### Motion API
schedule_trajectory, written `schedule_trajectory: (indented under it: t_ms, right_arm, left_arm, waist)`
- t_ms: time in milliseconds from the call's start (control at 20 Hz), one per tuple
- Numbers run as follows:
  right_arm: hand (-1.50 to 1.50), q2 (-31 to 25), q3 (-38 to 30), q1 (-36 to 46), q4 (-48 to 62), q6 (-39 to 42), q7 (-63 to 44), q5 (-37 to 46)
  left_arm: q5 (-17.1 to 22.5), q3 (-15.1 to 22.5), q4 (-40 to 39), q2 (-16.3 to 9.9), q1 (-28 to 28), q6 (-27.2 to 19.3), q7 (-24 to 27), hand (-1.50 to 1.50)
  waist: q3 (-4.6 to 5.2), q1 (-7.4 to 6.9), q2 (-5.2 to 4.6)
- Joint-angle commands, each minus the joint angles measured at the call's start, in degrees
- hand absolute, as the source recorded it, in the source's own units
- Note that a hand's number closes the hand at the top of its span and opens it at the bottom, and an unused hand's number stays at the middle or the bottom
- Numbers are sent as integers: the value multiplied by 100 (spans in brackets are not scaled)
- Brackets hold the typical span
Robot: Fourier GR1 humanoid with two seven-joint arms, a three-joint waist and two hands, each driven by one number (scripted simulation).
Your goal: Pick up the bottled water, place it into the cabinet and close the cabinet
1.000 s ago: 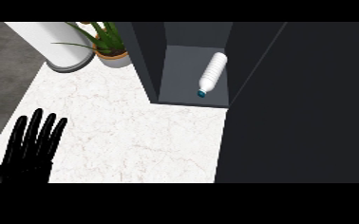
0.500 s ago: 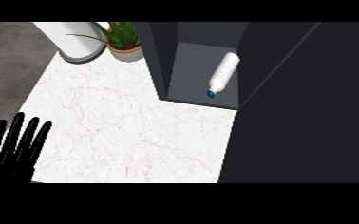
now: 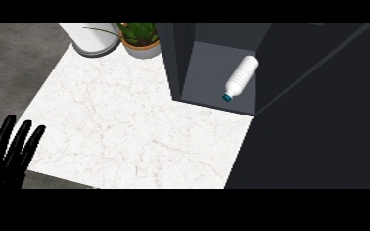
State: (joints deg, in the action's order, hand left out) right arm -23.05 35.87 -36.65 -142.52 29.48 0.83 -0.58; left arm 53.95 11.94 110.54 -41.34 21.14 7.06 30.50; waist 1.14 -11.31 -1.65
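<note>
Bottled water [image 3: 241, 77]: lying on its side inside the cabinet [image 3: 217, 85], cap toward the open front. Probably light, rigid, smooth and rollable; best grasped mid-body. Left hand [image 3: 18, 149]: fingers straight, holding nothing, well away from cabinet; right hand unseen.

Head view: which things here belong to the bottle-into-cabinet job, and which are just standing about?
Job:
- bottled water, lying inside the cabinet
- cabinet
- cabinet door, open

Standing about:
- potted plant
- white canister
- left hand, resting

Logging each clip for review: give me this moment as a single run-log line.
bottled water: lying inside cabinet | cabinet door: not closed | left hand: open, lower left edge | right hand: not in view | remaining: close cabinet
</note>
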Motion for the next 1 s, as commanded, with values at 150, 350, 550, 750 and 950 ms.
schedule_trajectory:
  t_ms: [150, 350, 550, 750, 950]
  right_arm:
    - [-150, -207, 571, 1006, -197, 487, -601, 316]
    - [150, -142, 529, 1306, -162, 448, -697, 162]
    - [150, -212, 517, 1448, -82, 499, -825, 123]
    - [150, -293, 356, 1675, -101, 552, -866, 110]
    - [150, -224, 284, 1775, -63, 511, -815, -1]
  left_arm:
    - [73, -84, -15, -145, -50, 176, -80, -150]
    - [95, -168, -103, -199, -29, 214, -85, -150]
    - [66, -132, -79, -195, 1, 264, -73, -150]
    - [150, -297, -165, -294, 0, 357, -74, -150]
    - [208, -307, -170, -289, -101, 382, -108, -150]
  waist:
    - [44, -283, -4]
    - [44, -258, -10]
    - [55, -247, 15]
    - [66, -289, 9]
    - [68, -180, -42]
